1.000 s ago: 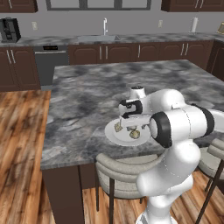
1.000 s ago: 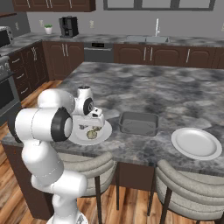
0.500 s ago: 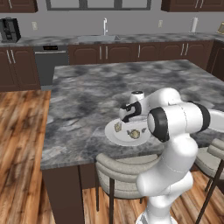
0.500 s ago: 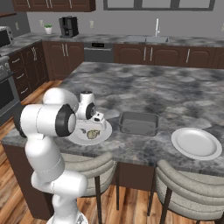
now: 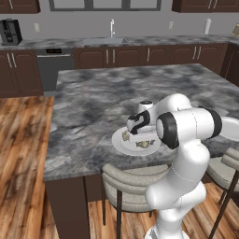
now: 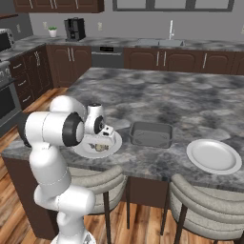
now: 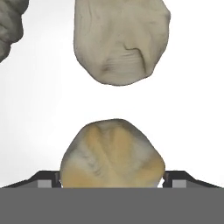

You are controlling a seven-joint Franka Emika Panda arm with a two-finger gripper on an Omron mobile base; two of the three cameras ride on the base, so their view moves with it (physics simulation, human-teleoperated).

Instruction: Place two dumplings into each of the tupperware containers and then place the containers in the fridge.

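White end effector [image 7: 112, 181] now straddles a dumpling [image 7: 112, 154].

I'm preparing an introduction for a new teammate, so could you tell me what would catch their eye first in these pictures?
The big white arm bent low over a round white plate at the island's near edge. In the hand view, the tool straddles a tan dumpling, another dumpling beyond it. A dark grey container and an empty plate sit farther right.

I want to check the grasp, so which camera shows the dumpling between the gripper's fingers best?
The hand view: the dumpling sits large between the fingertips, pleats clear. The left base view shows only small tan lumps on the plate beneath the gripper; in the right base view the arm mostly hides them.
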